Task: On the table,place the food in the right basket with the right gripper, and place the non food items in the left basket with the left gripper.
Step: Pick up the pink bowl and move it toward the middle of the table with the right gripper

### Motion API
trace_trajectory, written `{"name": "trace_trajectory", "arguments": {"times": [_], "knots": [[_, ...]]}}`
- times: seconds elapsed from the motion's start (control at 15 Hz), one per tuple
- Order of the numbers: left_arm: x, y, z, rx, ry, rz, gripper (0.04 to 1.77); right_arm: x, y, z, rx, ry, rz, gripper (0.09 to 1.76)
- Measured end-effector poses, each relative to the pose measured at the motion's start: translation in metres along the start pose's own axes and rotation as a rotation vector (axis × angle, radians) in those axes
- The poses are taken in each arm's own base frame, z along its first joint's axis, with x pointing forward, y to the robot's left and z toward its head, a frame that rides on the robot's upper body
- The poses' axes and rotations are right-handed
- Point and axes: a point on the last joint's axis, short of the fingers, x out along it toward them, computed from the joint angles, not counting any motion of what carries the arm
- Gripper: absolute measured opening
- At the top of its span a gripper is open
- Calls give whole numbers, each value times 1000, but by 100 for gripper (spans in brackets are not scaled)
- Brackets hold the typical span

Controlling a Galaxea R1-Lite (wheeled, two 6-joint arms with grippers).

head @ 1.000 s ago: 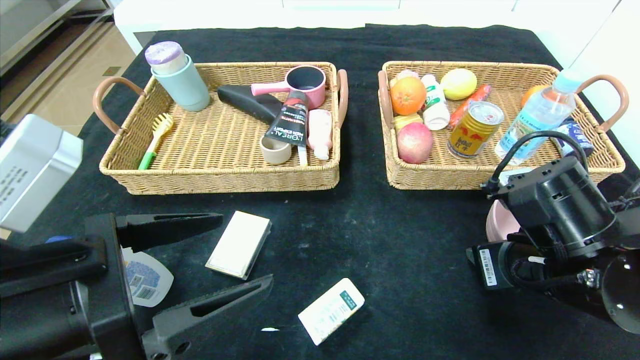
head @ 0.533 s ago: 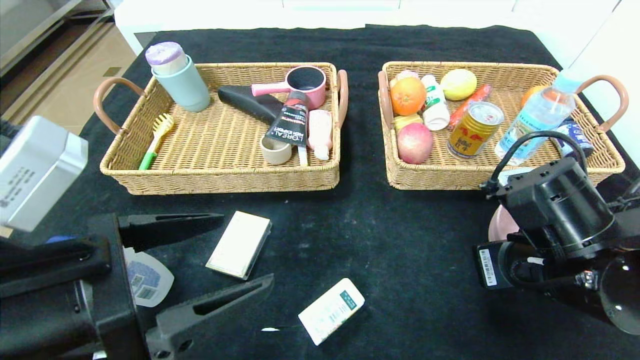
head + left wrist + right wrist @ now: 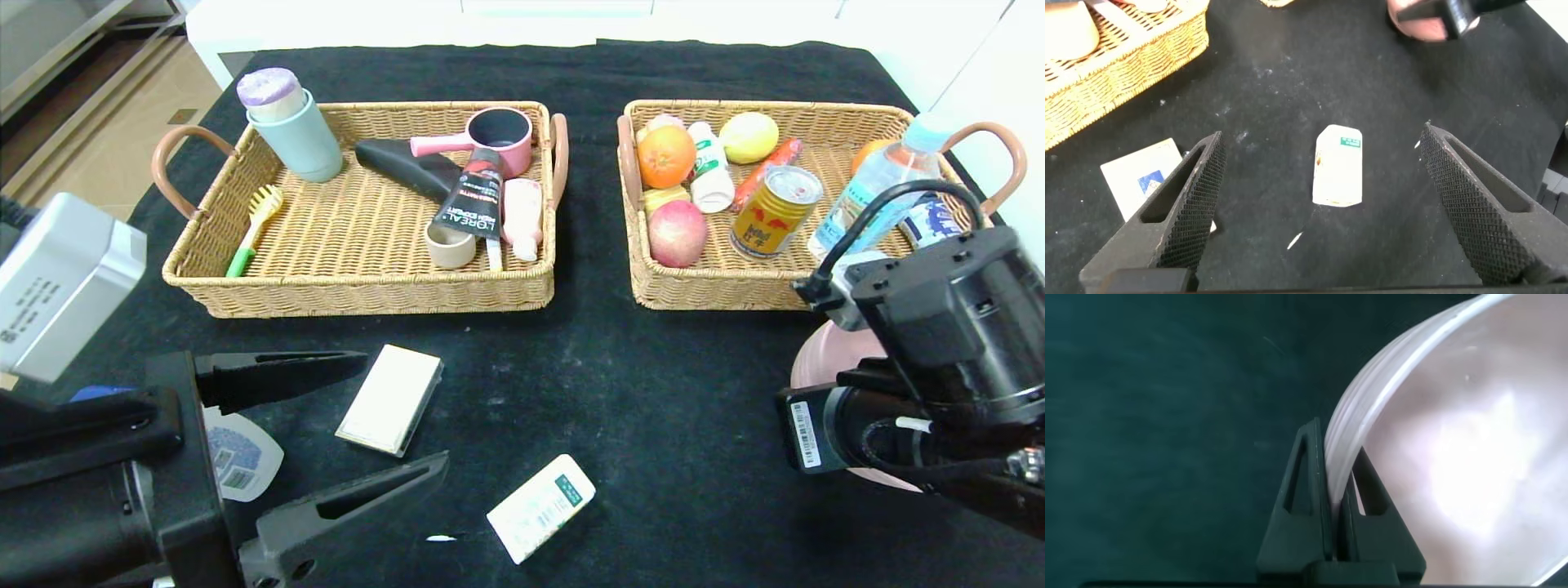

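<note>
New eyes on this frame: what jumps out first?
The right gripper, near the right basket, has its jaws clamped on the rim of the pink bowl, a non-food item. The left gripper hangs wide open over the black table, with the white packet between its jaws. Both baskets already look crowded.

**Count of things on the black cloth**

Two tan wicker trays with loop handles: one on the left (image 3: 359, 245), one on the right (image 3: 816, 282).

Loose on the black-clothed table (image 3: 653, 425), four items:
- one flat cream box (image 3: 390, 398)
- one small white packet with a green label (image 3: 541, 507)
- one white shampoo bottle (image 3: 237, 453)
- one wide pink bowl (image 3: 824, 363)

Two black robot grippers: left (image 3: 363, 416), right (image 3: 1337, 506).
</note>
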Motion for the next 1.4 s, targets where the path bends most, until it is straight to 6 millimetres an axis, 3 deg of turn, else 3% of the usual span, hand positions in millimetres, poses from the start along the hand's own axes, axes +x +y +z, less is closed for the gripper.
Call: {"name": "trace_trajectory", "arguments": {"times": [0.2,0.47,0.87,1.4], "knots": [[-3,0,3,9,-16,3,172,-23,14,16,-4,-80,88,19],[-12,-1,9,14,-48,9,172,-34,45,33,-38,-136,172,19],[-29,-2,18,27,-107,32,172,-21,106,52,-79,-167,240,19],[-44,-3,24,31,-131,35,172,7,156,66,-66,-296,288,18]]}}
